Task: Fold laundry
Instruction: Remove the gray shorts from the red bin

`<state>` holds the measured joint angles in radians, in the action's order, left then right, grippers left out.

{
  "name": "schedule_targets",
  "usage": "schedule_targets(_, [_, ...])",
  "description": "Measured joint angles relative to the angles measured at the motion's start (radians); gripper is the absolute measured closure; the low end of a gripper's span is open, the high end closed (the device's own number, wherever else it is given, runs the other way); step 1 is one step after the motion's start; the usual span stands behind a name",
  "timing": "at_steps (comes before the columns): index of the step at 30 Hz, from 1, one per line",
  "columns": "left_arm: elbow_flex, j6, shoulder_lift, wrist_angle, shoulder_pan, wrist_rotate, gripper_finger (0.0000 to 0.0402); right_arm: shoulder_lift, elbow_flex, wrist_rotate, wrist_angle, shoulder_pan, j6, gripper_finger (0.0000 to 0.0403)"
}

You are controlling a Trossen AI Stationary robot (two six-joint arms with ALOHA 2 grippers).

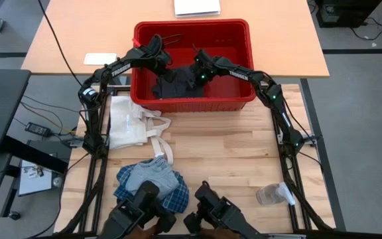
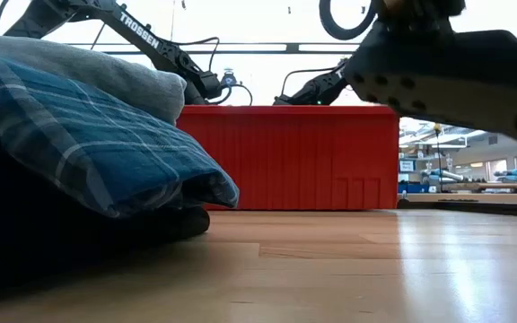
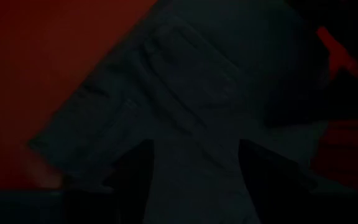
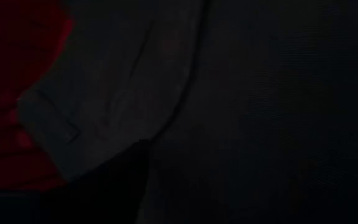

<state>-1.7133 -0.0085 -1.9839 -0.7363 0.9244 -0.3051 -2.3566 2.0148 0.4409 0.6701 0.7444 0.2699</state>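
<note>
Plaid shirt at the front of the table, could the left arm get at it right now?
Probably not at once. The left gripper is down in the red bin over the dark garment. The plaid shirt lies partly covered at the opposite table edge, so the arm must lift out first.

Both arms (image 1: pixel 121 65) (image 1: pixel 244 73) outstretched (fingers downward)

both grippers' fingertips close to the dark garment (image 1: pixel 176 85)
</note>
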Motion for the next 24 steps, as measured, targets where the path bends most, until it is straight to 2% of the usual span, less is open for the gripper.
schedule_targets(4, [-0.063,-0.029,0.000,0.003,0.023,-0.096,0.0168,0.000,0.000,-0.001,-0.003,0.004,-0.003,0.0243])
schedule_targets(7, [-0.151,-0.029,0.019,0.032,0.055,-0.154,0.0176,0.000,0.000,0.047,-0.005,0.014,-0.003,0.0345])
schedule_targets(8, [-0.182,-0.018,0.031,0.042,0.065,-0.157,0.0180,0.000,0.000,0.068,-0.007,0.019,-0.003,0.0366])
schedule_targets(12, [-0.312,0.057,0.066,0.057,0.090,-0.158,0.0192,0.000,0.000,0.181,-0.022,0.052,0.062,0.0367])
schedule_targets(16, [-0.387,0.107,0.082,0.054,0.111,-0.156,0.0201,0.022,0.000,0.290,-0.044,0.084,0.145,0.0367])
schedule_targets(21, [-0.394,0.134,0.125,0.128,0.164,-0.162,0.0209,0.091,0.059,0.367,-0.049,0.100,0.184,0.0367])
schedule_targets(24, [-0.390,0.113,0.120,0.139,0.209,-0.224,0.0211,0.126,0.102,0.364,-0.048,0.100,0.189,0.0367])
